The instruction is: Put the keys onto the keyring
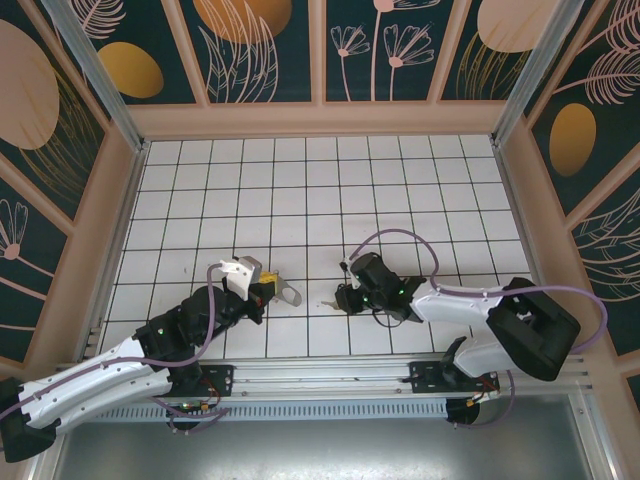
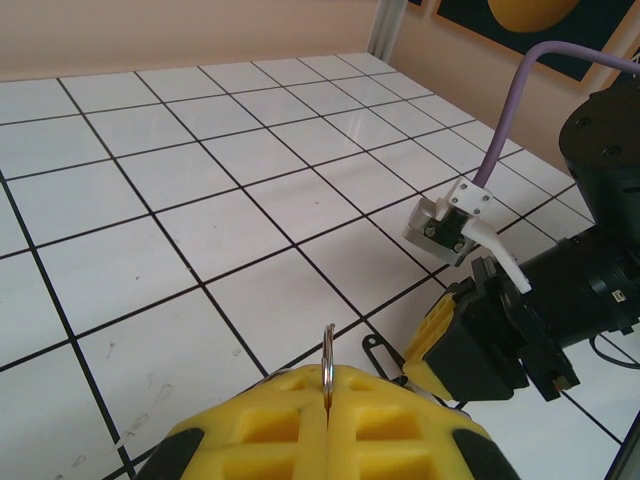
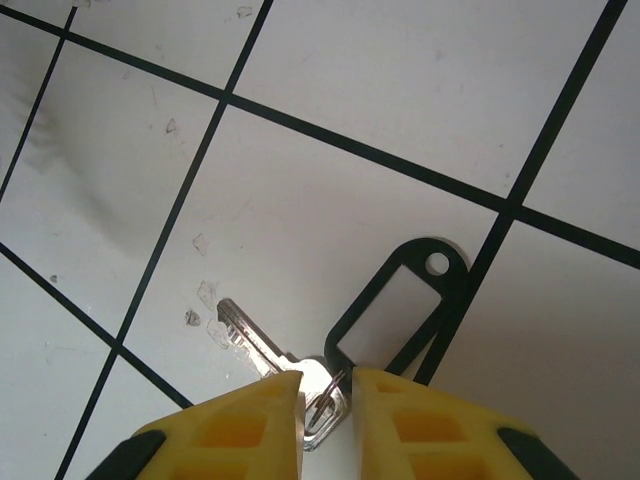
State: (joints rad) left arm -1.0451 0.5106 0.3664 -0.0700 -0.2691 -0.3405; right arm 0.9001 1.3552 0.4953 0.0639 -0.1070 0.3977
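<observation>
– Between the yellow fingers (image 2: 270,425) of the left hand (image 2: 327,398), what is that thin strip of metal?

– That is the keyring (image 2: 327,360), seen edge-on from the left wrist. It stands upright out of the seam where the two pads meet. The left hand is closed tight on it, with no gap showing. From above, the keyring pokes out past the fingertips as a greyish oval over the white tiled tabletop (image 1: 300,190), in the near rows and a little left of centre.

– And the key?

– The key (image 3: 250,335) lies on a white tile at the tip of the right hand (image 3: 327,395), its blade pointing away from that hand. Its head and a small ring (image 3: 322,385) sit in the narrow gap between that hand's yellow fingers, which are part open and not yet closed on the head.

– Anything else on it?

– A black tag (image 3: 400,305) with a pale window hangs on the same small ring. It lies flat beside the key and partly across a dark grout line.

– How do the two hands stand?

– They face each other, near but apart. The key's blade lies in the space between them and points toward the left hand. A purple cable (image 2: 510,110) arches over the right arm.
</observation>
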